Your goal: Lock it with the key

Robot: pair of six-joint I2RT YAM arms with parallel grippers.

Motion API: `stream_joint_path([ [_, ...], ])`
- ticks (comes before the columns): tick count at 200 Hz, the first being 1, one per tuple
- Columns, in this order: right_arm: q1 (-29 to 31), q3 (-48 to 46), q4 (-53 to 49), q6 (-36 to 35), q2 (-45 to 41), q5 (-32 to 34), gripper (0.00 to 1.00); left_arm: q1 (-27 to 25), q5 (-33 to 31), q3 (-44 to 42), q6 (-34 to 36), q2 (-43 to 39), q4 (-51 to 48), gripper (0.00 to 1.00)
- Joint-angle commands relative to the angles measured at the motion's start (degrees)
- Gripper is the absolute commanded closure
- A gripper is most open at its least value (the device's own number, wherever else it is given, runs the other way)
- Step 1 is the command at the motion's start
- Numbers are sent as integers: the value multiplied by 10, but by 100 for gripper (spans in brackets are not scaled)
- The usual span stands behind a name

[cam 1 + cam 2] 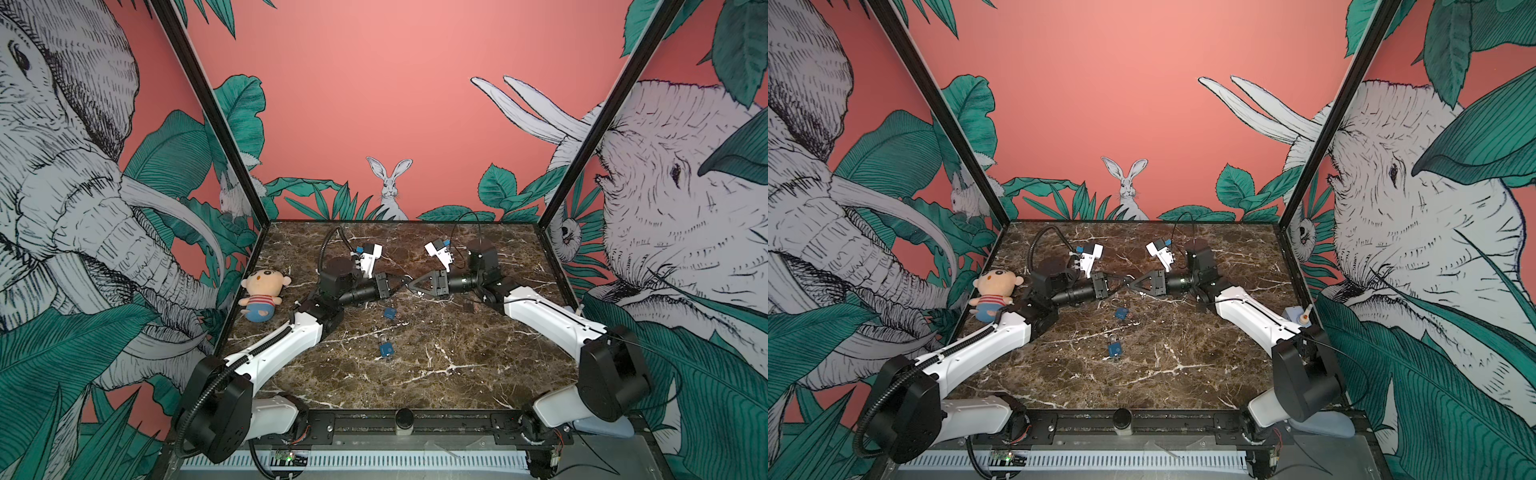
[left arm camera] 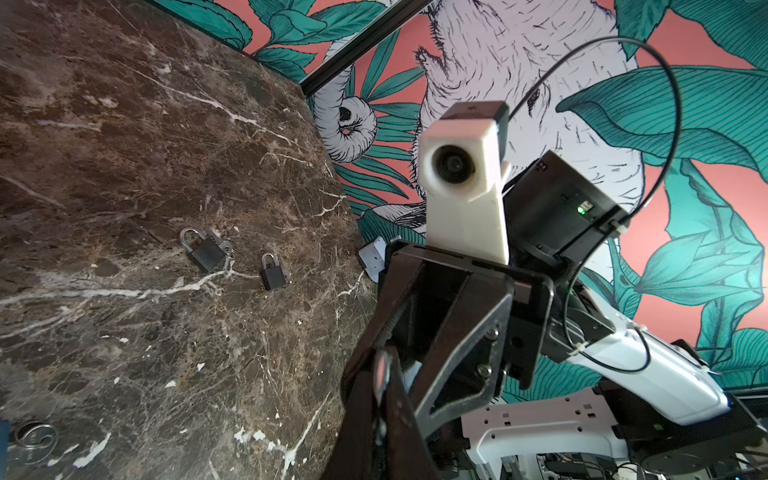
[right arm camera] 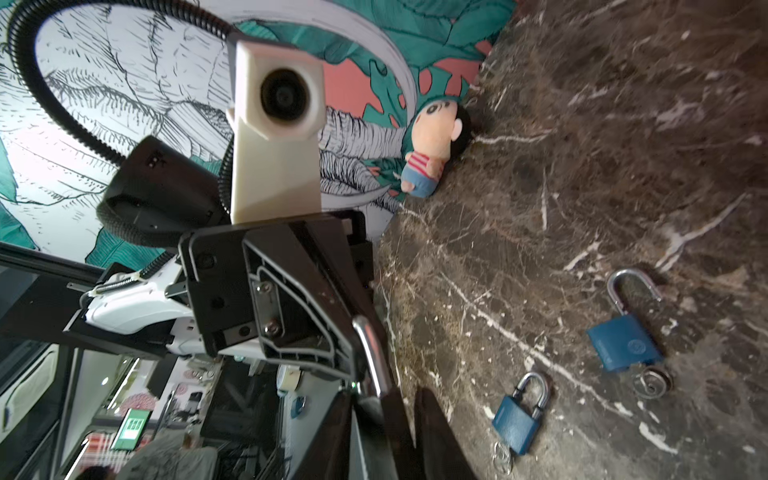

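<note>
My two grippers meet nose to nose above the middle of the marble table (image 1: 436,365). A dark padlock hangs between them. Its shiny shackle (image 3: 371,353) points at my left gripper (image 1: 401,283), which is shut on the shackle (image 2: 380,368). My right gripper (image 1: 412,285) surrounds the lock body, and in the right wrist view a slit of table shows between one finger (image 3: 436,436) and the body, so the jaws stand slightly open. A blue padlock with its shackle swung open (image 3: 623,336) lies beside a key ring (image 3: 652,384). A shut blue padlock (image 3: 519,419) carries another key ring (image 3: 503,455).
Both blue padlocks (image 1: 389,312) (image 1: 385,349) lie just in front of the grippers. Two dark padlocks (image 2: 205,251) (image 2: 272,272) lie near the right arm. A plush doll (image 1: 262,295) sits at the table's left edge. Printed walls close three sides.
</note>
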Motion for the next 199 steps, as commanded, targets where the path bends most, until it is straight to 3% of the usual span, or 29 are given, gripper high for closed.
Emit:
stream_joint_path([
  [1,2,6,23,-1,-9,19,69,5,-5,-5,-6,-21,45,100],
  [76,-25,-38,90,44,-33,20,57,19,-14,1,-12,-22,61,100],
  [199,-42,-45,138,74,-33,-3,57,32,3,14,-38,-20,86,100],
])
